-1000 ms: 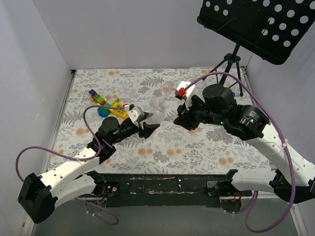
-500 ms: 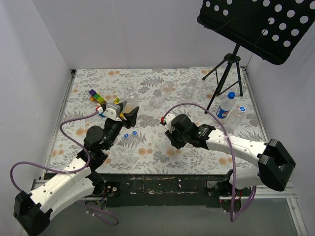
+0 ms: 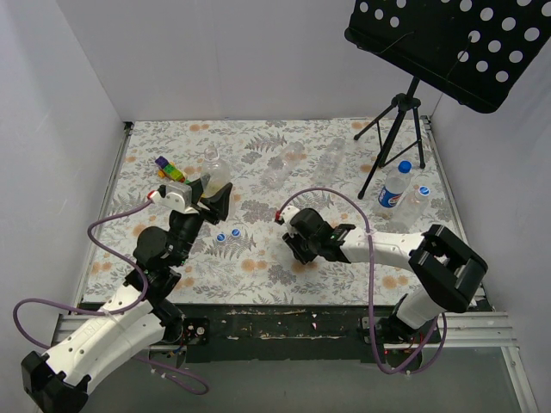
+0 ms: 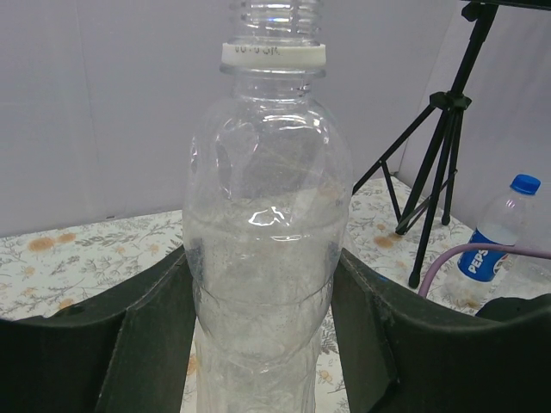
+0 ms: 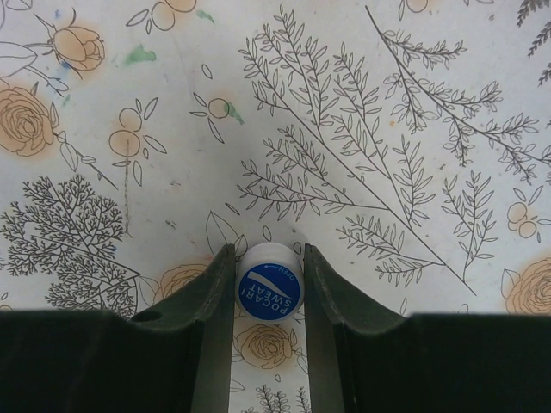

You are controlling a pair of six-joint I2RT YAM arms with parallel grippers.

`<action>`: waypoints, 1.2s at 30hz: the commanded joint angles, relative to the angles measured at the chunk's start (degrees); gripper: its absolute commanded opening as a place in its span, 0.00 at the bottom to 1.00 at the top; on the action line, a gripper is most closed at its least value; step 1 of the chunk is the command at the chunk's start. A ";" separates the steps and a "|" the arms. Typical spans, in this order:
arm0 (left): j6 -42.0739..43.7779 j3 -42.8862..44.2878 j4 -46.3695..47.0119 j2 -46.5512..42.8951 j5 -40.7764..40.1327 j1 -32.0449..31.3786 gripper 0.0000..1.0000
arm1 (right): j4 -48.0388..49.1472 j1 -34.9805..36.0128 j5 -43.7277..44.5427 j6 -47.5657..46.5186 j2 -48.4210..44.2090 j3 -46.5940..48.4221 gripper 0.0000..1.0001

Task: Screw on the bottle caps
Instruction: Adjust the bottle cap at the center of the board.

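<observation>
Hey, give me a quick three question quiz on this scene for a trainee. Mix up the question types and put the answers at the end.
1. True or false: the bottle held in the left gripper has a cap screwed on.
2. What is the right gripper shut on? A) a blue cap B) a toy block C) a tripod leg
3. Fill in: in the top view, ___ loose caps lie on the table between the two arms.
Key: 1 false; 2 A; 3 two.
</observation>
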 commanded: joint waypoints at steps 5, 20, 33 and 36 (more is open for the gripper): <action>-1.32 2.12 -0.71 0.00 -0.39 0.56 0.06 | 4.07 -0.10 0.60 1.63 0.24 -2.98 0.37; -0.26 1.86 -0.62 0.88 -0.39 0.56 0.06 | -25.81 -0.10 2.81 7.79 -0.91 15.81 0.66; 0.88 1.68 -0.35 0.44 -0.83 0.65 0.06 | -40.93 0.25 3.93 9.80 11.65 31.29 0.65; 0.88 1.68 -0.35 0.62 -0.83 0.56 0.06 | -41.29 0.43 4.91 10.33 14.29 32.44 0.63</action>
